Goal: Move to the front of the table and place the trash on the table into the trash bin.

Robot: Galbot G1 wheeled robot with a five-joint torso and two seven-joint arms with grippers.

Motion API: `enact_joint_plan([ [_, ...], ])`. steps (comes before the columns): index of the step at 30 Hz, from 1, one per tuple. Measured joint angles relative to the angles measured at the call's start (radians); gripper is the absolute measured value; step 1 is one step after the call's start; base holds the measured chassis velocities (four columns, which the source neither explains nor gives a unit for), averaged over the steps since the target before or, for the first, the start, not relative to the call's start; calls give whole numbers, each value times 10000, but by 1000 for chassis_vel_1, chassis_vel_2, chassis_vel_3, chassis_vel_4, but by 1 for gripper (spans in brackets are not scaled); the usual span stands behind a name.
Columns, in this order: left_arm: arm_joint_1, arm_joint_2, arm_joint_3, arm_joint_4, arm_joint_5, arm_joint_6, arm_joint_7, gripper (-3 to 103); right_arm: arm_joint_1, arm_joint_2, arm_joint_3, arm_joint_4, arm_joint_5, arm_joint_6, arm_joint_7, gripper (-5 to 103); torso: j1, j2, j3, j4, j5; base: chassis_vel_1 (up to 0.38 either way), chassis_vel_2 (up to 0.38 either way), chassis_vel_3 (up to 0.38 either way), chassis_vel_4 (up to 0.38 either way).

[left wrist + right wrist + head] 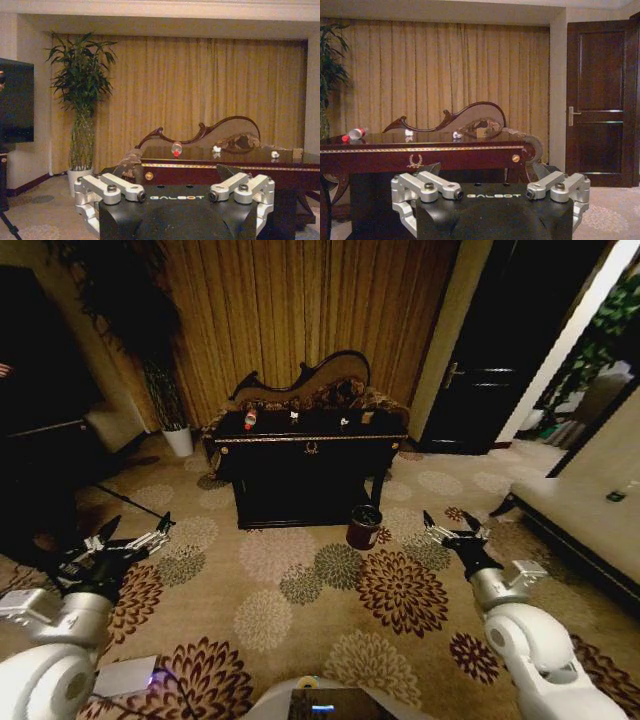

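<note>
— Across the patterned carpet (300,610), well ahead of us, we see the black desk (310,455) with its gold trim, standing against the carved sofa (310,380) and the curtain (290,310). Its lower part is too dark for us to read.

— From the right wrist view we get the desk front and its gold ornament (415,161); our own hand cuts off everything below that.

— What about the bin?

— The trash bin (364,527) stands on the carpet just beside the desk's right front corner, apart from it. We cannot see inside.

— And the trash?

— The bottle (250,419) lies on its side near the left end of the desk top, red cap showing. Farther right we make out a few white scraps (294,417), too small for us to tell what they are.

— Our hands?

— The left hand (138,532) hovers high on our left over the carpet, fingers spread wide, holding nothing. The right hand (455,525) hovers on our right, likewise spread wide and empty, near the bin but well short of the desk.

— Anything else?

— A tall plant in a white pot (179,440) stands left of the desk; its top merges into shadow.
</note>
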Motion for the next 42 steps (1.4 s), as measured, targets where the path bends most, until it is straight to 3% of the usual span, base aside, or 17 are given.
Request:
enact_joint_plan([
  [16, -4, 12, 19, 29, 19, 14, 71, 100, 32, 54, -88, -108, -72, -54, -33, 100, -3, 0, 0, 0, 2, -48, 47, 47, -46],
  [31, 17, -26, 26, 31, 44, 14, 126, 100, 33, 60, -95, -141, -76, -34, -41, 100, 5, -2, 1, -5, 2, -215, 196, 208, -190],
  [37, 31, -34, 28, 22, 51, 6, 130, 100, 27, 69, -95, -141, -77, -28, -41, 100, 4, -1, 1, 6, 1, -168, 233, 201, -222],
  [42, 39, -37, 24, 10, 51, -3, 138, 100, 30, 68, -93, -136, -77, -26, -42, 100, -2, 0, 0, -3, -2, -186, 175, 178, -197],
])
